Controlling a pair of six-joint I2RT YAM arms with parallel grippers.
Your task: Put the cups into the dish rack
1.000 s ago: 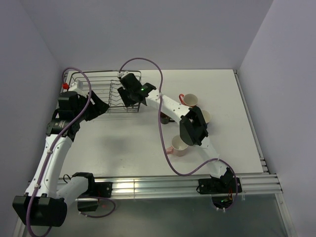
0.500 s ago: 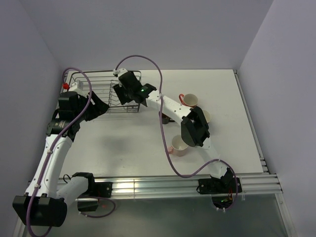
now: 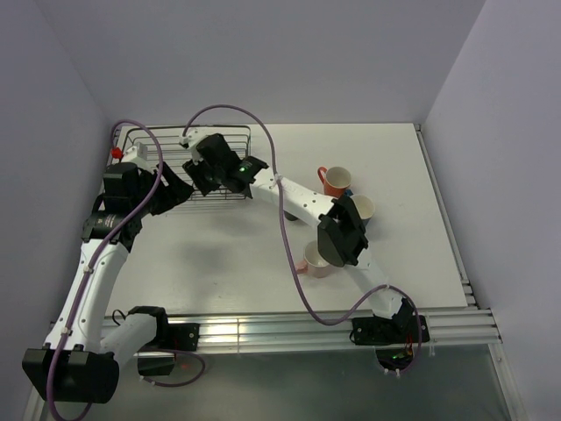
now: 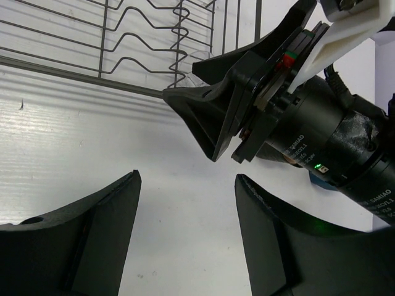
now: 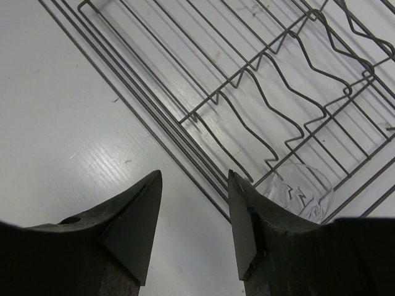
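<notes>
1. Right gripper (image 5: 194, 179): its fingers are spread with nothing between them. It hangs over the near long edge of the dish rack (image 3: 175, 140), one finger above bare table and the other above the wires.
2. Left gripper (image 4: 186, 179): its fingers are also spread and empty. It hovers over the table just outside the same edge, with the right gripper at its 1 o'clock.
3. In the overhead view the dish rack sits at the table's 10 o'clock corner, close to the left wall and the back edge.
4. Inside the rack is one clear glass tumbler (image 5: 297, 188). It rests on the floor wires just within the near side, at 4 o'clock of the right gripper's fingertips. The wavy plate dividers beside it hold nothing.
5. Outside the rack, the orange cup (image 3: 337, 179) stands well away at 3 o'clock of the right gripper.
6. A cup with a pale inside (image 3: 363, 207) stands just beside the orange one at 5 o'clock. The arm largely hides its colour.
7. The pink cup (image 3: 313, 263) is nearer the front, partly under the right arm (image 3: 302, 197).
8. Open table (image 3: 219, 254) lies at 6 o'clock of the rack, between the two arms. More open table lies toward the right edge, at 3 o'clock of the cups.
</notes>
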